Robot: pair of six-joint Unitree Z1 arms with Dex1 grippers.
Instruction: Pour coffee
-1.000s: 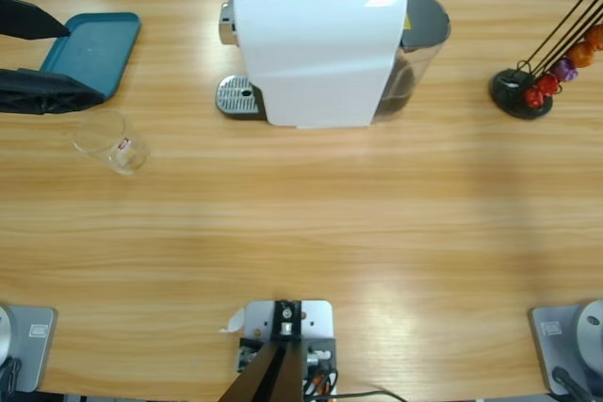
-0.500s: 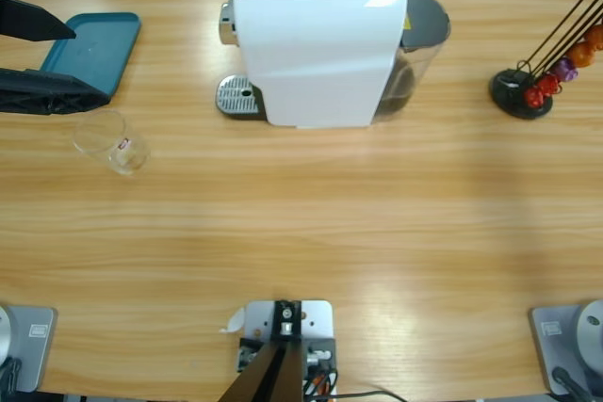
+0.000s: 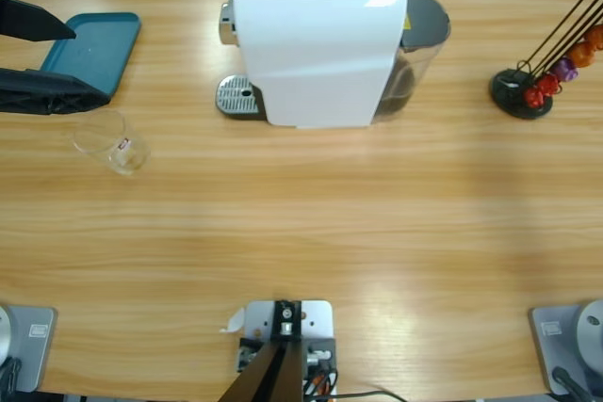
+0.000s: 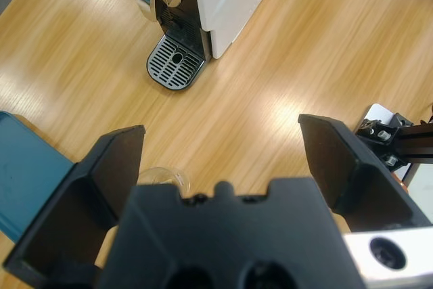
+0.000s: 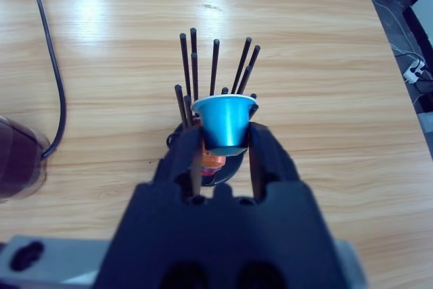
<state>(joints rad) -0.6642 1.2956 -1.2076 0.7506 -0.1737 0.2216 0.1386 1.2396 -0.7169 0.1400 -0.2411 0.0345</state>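
Two end effectors: left (image 4: 220, 160) spread wide above the glass (image 4: 166, 177), right (image 5: 223, 143) gripping a blue capsule (image 5: 224, 122).

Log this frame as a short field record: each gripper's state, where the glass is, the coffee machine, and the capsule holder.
left gripper: open, hovering above the clear glass, holding nothing
right gripper: shut on a blue capsule, above the capsule holder
clear glass: on the table near the teal tray, no coffee visible in it
coffee machine: white, drip grate bare
capsule holder: red, purple and orange capsules on it
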